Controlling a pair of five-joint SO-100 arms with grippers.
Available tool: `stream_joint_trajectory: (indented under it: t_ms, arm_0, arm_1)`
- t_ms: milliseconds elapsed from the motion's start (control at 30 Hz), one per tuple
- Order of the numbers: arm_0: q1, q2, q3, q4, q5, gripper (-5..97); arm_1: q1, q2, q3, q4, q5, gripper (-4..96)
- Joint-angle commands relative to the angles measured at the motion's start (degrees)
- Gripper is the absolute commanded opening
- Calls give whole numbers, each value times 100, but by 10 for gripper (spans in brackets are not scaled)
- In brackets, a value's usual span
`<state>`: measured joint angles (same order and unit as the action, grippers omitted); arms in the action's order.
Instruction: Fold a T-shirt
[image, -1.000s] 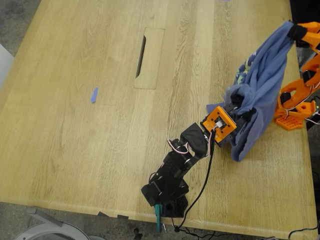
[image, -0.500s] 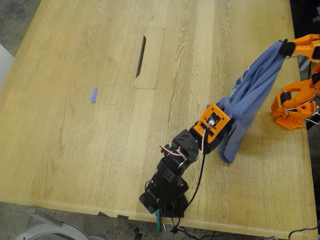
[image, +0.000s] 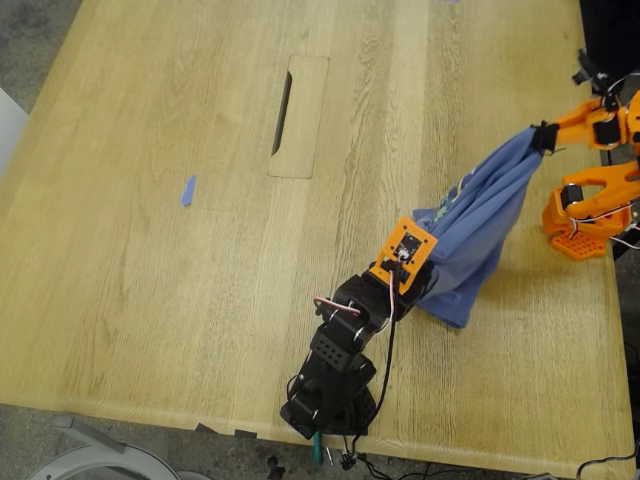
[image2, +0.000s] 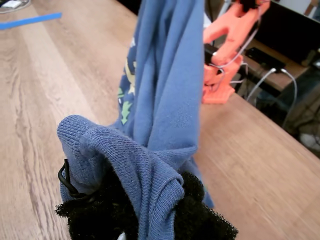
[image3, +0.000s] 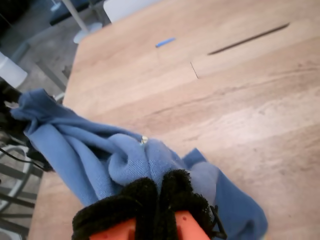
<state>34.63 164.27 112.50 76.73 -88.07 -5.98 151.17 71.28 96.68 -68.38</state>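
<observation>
Here the periwinkle-blue cotton T-shirt (image: 478, 232) hangs stretched above the pale wooden table (image: 150, 280), my first gripper (image2: 150, 220) and my second gripper (image3: 157, 210) each clamping a bunch of it.

One arm (image: 345, 365) is black with an orange wrist block and trailing cable; the other arm (image: 590, 190) is orange throughout, with black-padded jaws.

T-shirt (image: 480, 235) above the table (image: 150, 280), strung between two grippers, exterior view's right.

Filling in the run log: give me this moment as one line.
periwinkle-blue cotton T-shirt: bunched, stretched between arms | my first tool: shut on it | my second tool: shut on it | wooden table: shirt hem touching
</observation>
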Motion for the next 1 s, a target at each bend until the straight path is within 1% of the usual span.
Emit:
stream_joint_trajectory:
  t_ms: [0,100,167,300,433,633,767,867,967]
  arm_0:
    - [-369,439,765,-940,-26,-1]
    - [-659,659,1538,-1775,-18,-1]
    - [-923,712,1978,-2373,-9,-1]
    - [-1503,677,2742,-3612,18,-1]
    - [-2021,624,3393,-4597,26,-1]
    - [-2505,237,4201,-5941,35,-1]
    - [-2856,-633,4456,-7163,26,-1]
    - [-3067,-1890,4351,-8429,9,-1]
    - [-3234,-3313,3832,-9483,0,-1]
  arm_1:
    - [-26,396,598,-237,-26,0]
    - [-18,809,1626,-738,-35,0]
    - [35,1081,2461,-1354,-70,0]
    - [202,1441,4263,-3173,-185,0]
    - [404,1424,5836,-5071,-246,0]
    - [835,1160,7479,-7066,-281,1]
    - [1345,659,8016,-8358,-369,1]
    - [1679,-229,8104,-9598,-439,1]
    - [1890,-1327,7901,-10679,-466,1]
